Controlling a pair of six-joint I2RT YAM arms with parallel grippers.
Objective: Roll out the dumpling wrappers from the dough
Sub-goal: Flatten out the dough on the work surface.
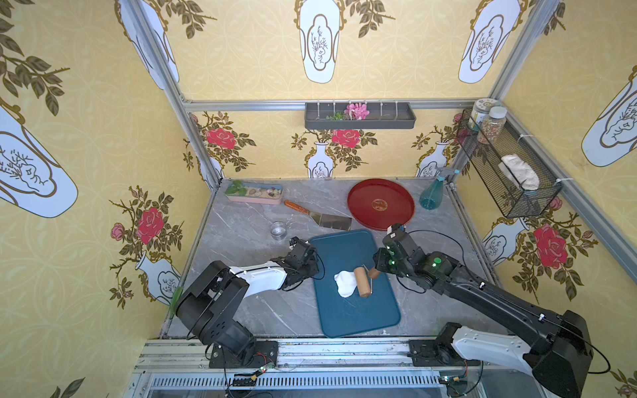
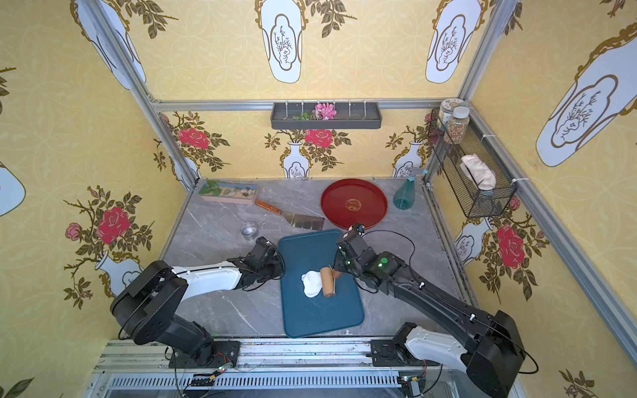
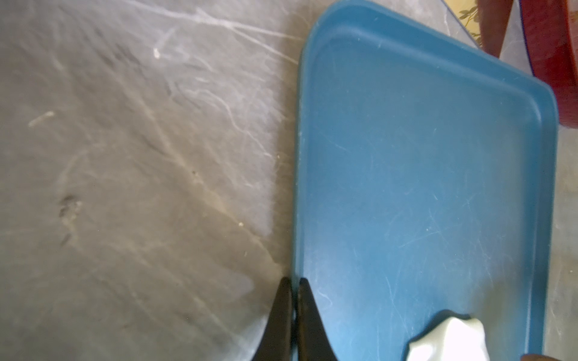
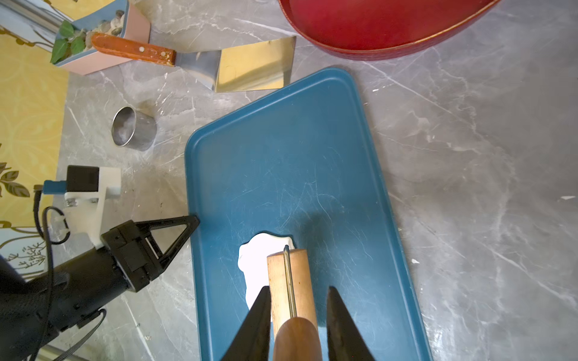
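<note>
My right gripper (image 4: 298,290) pinches the handle of the roller (image 1: 362,281), whose barrel sits on the 3 o'clock edge of the dough (image 1: 344,283), mid blue board (image 1: 358,317). The left gripper (image 3: 294,281), pressed together, braces the board's 9 o'clock rim. If it slips, the board could skate. Sticky dough may wrap the barrel.

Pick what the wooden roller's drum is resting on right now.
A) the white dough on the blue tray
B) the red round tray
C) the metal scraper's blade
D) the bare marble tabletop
A: the wooden roller lies over one edge of the white dough on the blue tray, its handle between the jaws of the right gripper.
</note>
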